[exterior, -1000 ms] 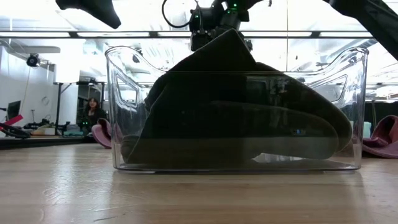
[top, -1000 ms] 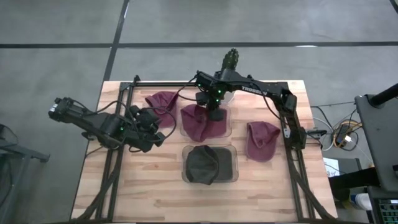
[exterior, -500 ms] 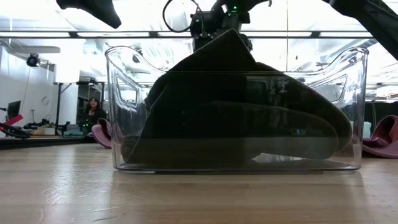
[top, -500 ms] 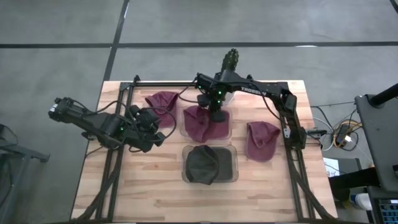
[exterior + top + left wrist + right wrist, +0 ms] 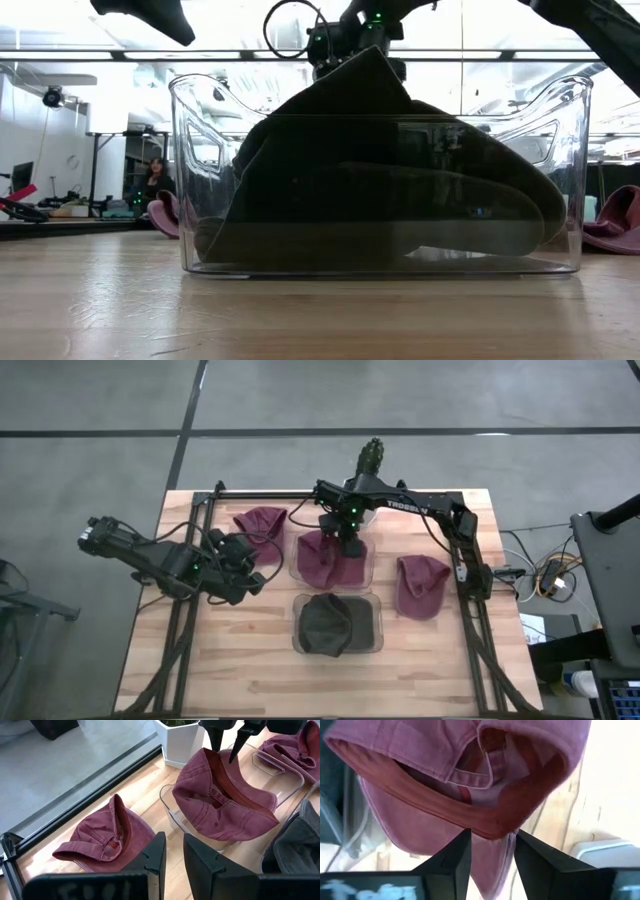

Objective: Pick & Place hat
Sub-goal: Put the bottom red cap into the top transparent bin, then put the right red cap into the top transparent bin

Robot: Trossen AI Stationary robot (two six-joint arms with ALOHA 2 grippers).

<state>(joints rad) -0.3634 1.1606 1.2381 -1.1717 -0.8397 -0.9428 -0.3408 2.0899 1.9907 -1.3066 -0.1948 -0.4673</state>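
Note:
A maroon hat [image 5: 328,560] lies upside down in the far clear bin [image 5: 368,572], its raised rear edge [image 5: 202,756] standing up and its brim over the bin's rim. My right gripper [image 5: 345,542] points down over it, open. Its fingertips [image 5: 219,749] stand on either side of that raised edge [image 5: 495,827]. My left gripper [image 5: 174,851] waits toward the table's left [image 5: 258,576], empty, with a narrow gap between its fingers. A second maroon hat [image 5: 107,837] rests crown up on the table by the far-left corner. A third [image 5: 422,586] lies to the right. My right gripper straddles the hat's raised rear edge [image 5: 224,756] from above, one finger outside the hat and one over its inside. I cannot tell whether a fingertip touches the cloth. The hat rests in the bin.
A dark hat [image 5: 330,622] fills the near clear bin [image 5: 376,636], which blocks most of the low view [image 5: 380,200]. A white plant pot [image 5: 180,740] stands at the far edge. The arms' dark frame rails [image 5: 190,550] run along both sides. A person shows far off in the room [image 5: 158,180].
My right arm's wrist has shifted slightly toward the table's right above the far bin. The maroon hat in that bin has shifted slightly to the right and changed shape a little.

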